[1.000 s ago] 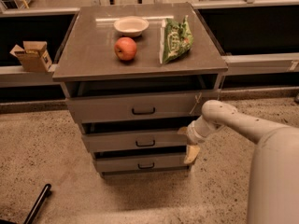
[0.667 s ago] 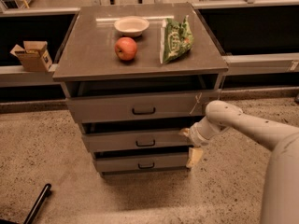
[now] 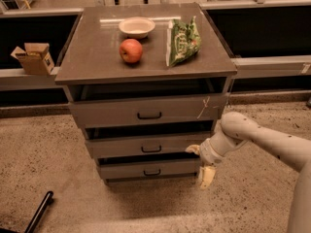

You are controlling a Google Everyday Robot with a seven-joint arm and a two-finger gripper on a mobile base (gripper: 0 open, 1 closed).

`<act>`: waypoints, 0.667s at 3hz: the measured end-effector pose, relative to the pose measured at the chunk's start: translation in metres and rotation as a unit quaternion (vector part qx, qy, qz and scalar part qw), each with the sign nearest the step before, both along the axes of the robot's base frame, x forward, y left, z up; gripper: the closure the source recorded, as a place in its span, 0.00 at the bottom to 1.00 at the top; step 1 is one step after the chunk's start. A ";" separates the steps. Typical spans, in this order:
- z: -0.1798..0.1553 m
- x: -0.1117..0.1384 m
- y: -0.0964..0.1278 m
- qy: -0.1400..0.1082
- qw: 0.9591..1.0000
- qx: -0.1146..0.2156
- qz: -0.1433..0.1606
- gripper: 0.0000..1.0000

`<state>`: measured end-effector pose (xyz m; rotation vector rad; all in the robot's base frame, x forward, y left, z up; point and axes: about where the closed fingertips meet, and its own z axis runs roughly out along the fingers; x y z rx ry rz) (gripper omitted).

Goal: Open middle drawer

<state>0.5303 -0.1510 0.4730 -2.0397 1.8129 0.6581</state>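
Hanging at the right end of the plain grey, loop-handled middle drawer (image 3: 116, 147): tool (image 3: 200, 163), spread.

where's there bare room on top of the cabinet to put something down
The left side of the cabinet top, between its left edge and the apple and bowl, is bare; so is the front strip ahead of the apple. The middle and back right are crowded by bowl, apple and green bag. The gripper is low, by the right end of the middle drawer.

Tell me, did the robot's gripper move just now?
Yes. The gripper has moved slightly right beside the cabinet.
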 end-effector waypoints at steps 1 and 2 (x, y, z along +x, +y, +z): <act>0.000 -0.003 0.000 0.003 1.000 0.002 0.000 0.00; 0.000 -0.003 -0.001 0.002 1.000 0.002 -0.004 0.00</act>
